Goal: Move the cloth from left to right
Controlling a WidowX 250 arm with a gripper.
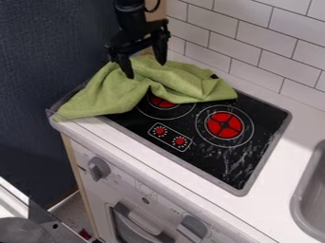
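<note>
The black gripper (146, 70) hangs down at the upper left of the camera view, its two fingers spread wide over the cloth's upper part. The green cloth (117, 90) lies crumpled across the back left of the black stove top (219, 159), with one corner draped to the counter's left front edge. Folds bunch up below and to the right of the fingers. Whether the fingertips touch the fabric I cannot tell. Part of the left red burner (163, 102) is hidden under the cloth.
The right red burner (224, 125) and two small red knobs are uncovered. White counter (285, 163) borders the stove, with a grey sink (311, 199) at the right edge. A tiled wall (254, 38) stands behind, and a dark blue panel (44, 52) at the left.
</note>
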